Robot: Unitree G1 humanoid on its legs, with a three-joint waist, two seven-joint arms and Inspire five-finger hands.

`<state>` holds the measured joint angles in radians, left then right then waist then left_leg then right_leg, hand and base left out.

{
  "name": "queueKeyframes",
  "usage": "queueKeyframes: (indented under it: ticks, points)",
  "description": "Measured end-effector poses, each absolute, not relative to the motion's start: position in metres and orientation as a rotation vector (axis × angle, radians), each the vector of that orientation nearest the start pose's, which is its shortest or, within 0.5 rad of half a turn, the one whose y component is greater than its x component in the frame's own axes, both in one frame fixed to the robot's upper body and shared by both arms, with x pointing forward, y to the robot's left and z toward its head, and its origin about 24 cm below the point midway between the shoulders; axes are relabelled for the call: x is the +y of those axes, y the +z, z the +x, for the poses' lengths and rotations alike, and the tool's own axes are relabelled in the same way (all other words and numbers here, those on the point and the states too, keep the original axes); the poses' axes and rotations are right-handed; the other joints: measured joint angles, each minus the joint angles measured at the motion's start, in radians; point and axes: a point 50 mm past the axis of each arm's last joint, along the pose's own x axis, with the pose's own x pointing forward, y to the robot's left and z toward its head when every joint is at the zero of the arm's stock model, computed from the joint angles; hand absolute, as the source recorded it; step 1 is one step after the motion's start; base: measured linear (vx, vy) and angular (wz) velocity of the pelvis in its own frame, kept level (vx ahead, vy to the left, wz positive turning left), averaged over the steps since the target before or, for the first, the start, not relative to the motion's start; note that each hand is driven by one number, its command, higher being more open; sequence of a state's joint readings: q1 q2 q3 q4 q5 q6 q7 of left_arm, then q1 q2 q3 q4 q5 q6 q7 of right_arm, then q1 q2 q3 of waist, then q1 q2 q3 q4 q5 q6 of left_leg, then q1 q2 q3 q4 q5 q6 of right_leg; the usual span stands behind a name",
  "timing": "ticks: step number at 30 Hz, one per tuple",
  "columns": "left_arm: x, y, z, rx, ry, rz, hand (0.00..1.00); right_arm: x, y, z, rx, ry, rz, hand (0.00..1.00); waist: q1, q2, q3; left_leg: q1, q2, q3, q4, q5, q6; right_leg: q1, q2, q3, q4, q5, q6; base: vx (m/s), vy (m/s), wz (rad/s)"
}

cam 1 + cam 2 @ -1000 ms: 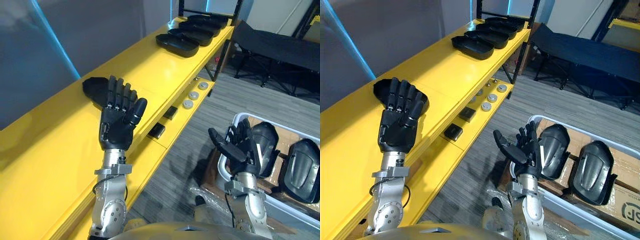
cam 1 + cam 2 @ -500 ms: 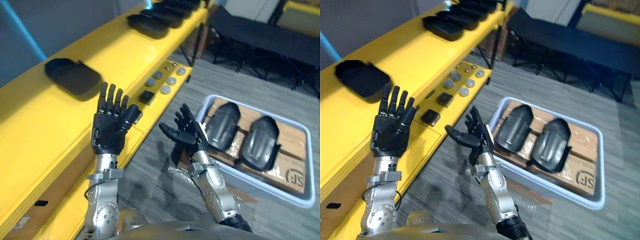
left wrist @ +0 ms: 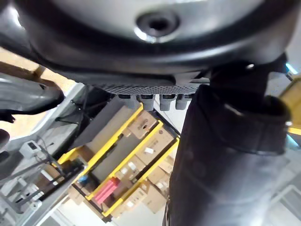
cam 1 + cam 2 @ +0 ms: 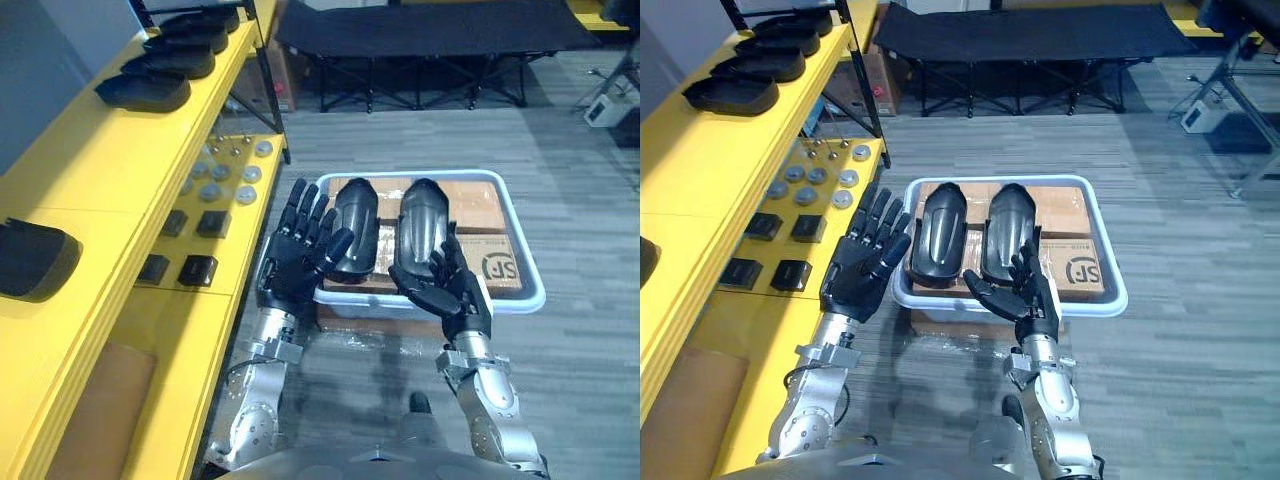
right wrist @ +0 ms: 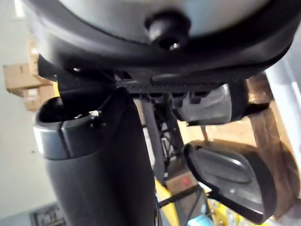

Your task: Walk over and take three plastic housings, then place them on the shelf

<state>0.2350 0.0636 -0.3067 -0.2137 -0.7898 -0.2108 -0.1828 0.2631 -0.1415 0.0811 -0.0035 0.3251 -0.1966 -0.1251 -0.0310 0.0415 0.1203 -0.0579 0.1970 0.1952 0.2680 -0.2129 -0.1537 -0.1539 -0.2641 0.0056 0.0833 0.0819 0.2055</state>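
Left eye view. Fingers (image 4: 312, 212) of left hand (image 4: 288, 272): spread apart, empty. Right hand (image 4: 452, 292): likewise spread, empty. Both hands cover the near rim of the tray (image 4: 527, 262). Two plastic housings (image 4: 356, 232): side by side in the tray's left part, the right one's near end partly hidden. On the shelf (image 4: 90, 170): one housing (image 4: 30, 260) near the front edge, cut off.

A dark printed logo (image 4: 1081, 270) stands on the cardboard (image 4: 1065, 205) in the tray (image 4: 1095, 308), right of the housing (image 4: 1008, 232); white labels on boxes (image 3: 157, 141) in the left wrist view are too small to read
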Motion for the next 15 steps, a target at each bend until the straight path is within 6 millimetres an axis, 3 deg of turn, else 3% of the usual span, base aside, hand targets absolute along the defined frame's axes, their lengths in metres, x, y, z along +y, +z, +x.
queueKeyframes:
  ticks: [2,4,10,15]
  points:
    - [0.112,0.06,0.202,-0.164,-0.326,-0.764,1.0,-0.187,0.005,0.198,0.059,-0.238,0.202,1.0,0.004,-0.027,0.025,-0.052,-0.012,0.017,0.082,-0.036,0.011,-0.006,-0.018,-0.004,-0.052,0.056,0.0,-0.16,0.188,-0.35]
    - [0.116,0.064,0.209,-0.186,-0.346,-0.72,1.0,-0.21,0.004,0.208,0.047,-0.385,0.221,1.0,0.006,-0.046,0.05,-0.133,-0.01,0.021,0.192,-0.08,0.024,-0.029,-0.026,-0.014,-0.092,0.109,-0.002,-0.18,0.153,-0.18]
    - [0.118,0.084,0.226,-0.266,-0.385,-0.677,1.0,-0.27,0.014,0.224,-0.002,-0.69,0.208,1.0,0.008,-0.04,0.152,-0.251,0.022,-0.003,0.319,-0.113,0.02,-0.067,-0.011,-0.056,-0.123,0.134,0.003,-0.13,0.024,-0.02]
    - [0.113,0.1,0.242,-0.305,-0.409,-0.663,1.0,-0.316,0.081,0.276,-0.207,-0.729,0.16,1.0,0.019,-0.003,0.274,-0.353,0.053,-0.08,0.379,-0.103,0.01,-0.119,0.032,-0.087,-0.108,0.162,0.001,-0.09,-0.055,0.09]
